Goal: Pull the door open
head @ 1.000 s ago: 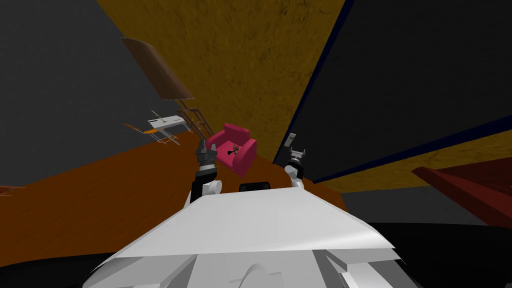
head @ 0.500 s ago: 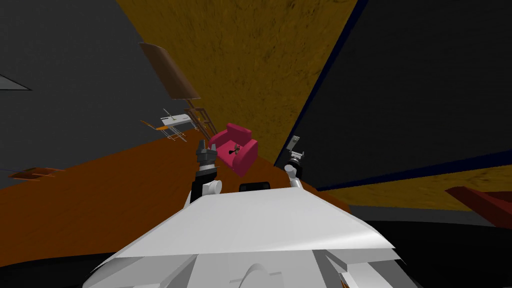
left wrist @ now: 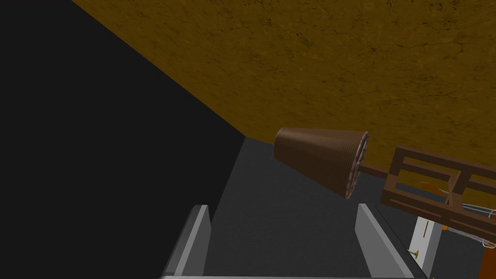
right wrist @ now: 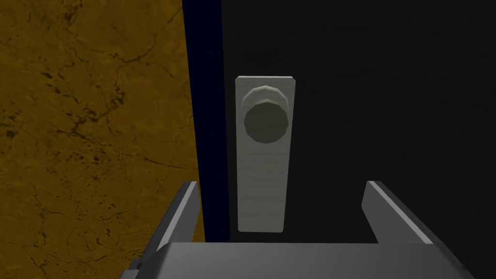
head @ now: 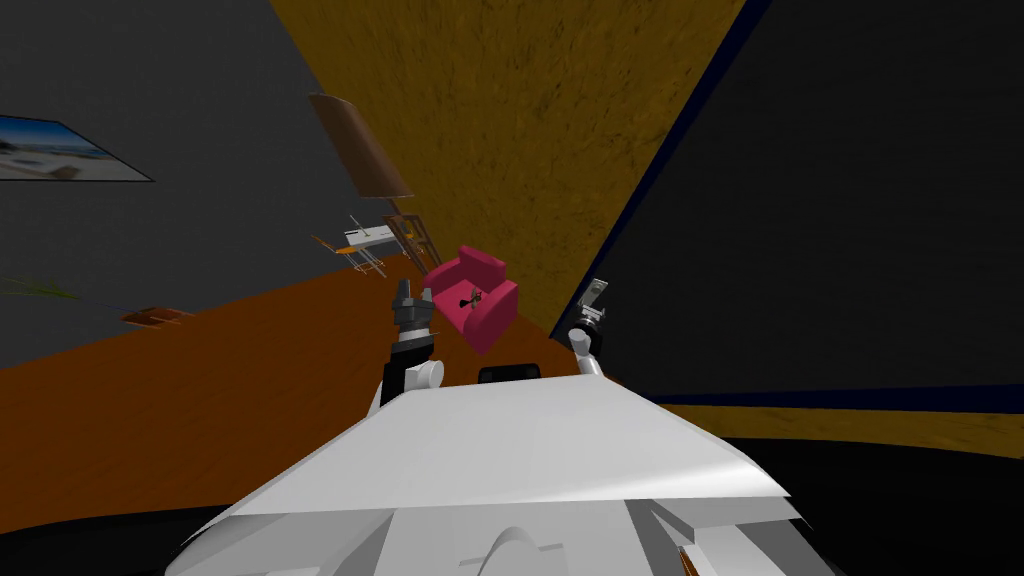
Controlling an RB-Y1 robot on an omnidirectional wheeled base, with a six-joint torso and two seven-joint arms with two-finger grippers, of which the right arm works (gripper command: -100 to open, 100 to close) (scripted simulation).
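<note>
The door is a dark panel in a navy frame, set in an ochre wall. On it, near the frame edge, is a grey handle plate with a round grey knob; the plate is also in the head view. My right gripper is open, a short way off the door. Its fingers straddle the lower end of the plate, below the knob, and hold nothing. The right gripper sits just under the plate. My left gripper is raised to the left, open and empty.
A pink armchair stands ahead between the arms on the orange-brown floor. A brown lamp shade, a wooden chair and a small white table stand further back by the grey wall. A picture hangs there.
The whole head view has swung: furniture drifted right, a wall picture came into view at left, and the door fills more of the right. My right gripper stays just under the handle plate.
</note>
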